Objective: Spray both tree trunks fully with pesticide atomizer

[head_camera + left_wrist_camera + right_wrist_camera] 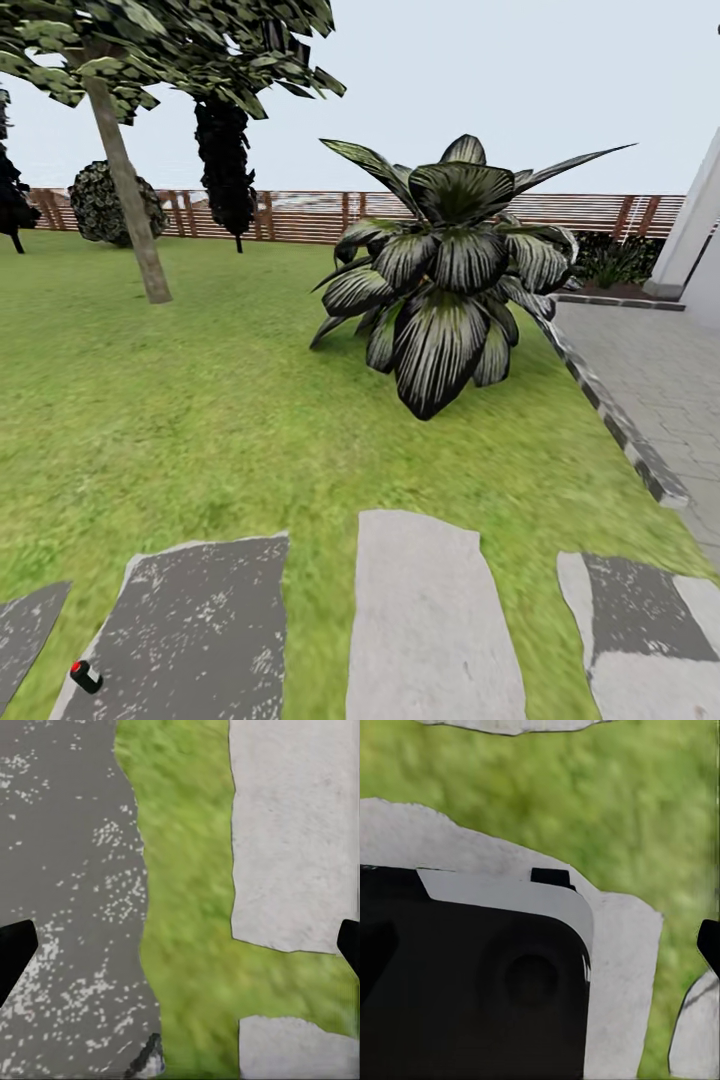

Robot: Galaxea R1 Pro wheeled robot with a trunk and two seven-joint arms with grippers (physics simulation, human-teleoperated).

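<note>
At the far left of your head view, the pesticide atomizer (86, 677) stands upright at the left edge of a dark stepping stone (195, 630), red top up, near the bottom of the picture. Up and behind it, one tree (125, 170) stands on the lawn, its bare grey-brown trunk leaning a little, with a dark cone-shaped tree (225, 165) and a round bush (112, 203) near the slatted wooden fence (300, 215) beyond. Moving right, a pale stepping stone (430, 620) lies beside the dark one with a strip of grass between, and a big low plant with striped leaves (445, 270) fills the middle. Further right, a paved area (660, 370) with a stone kerb runs along the lawn, and a white wall (695, 225) rises at the edge. Your left gripper (180, 949) looks down at a dark stone, grass and pale slabs; its black fingertips (13, 949) sit at opposite edges, spread wide with nothing between. Your right gripper (540, 949) also stands wide open, one fingertip at the edge, over a dark part of the robot (472, 990), pale stone and grass.
</note>
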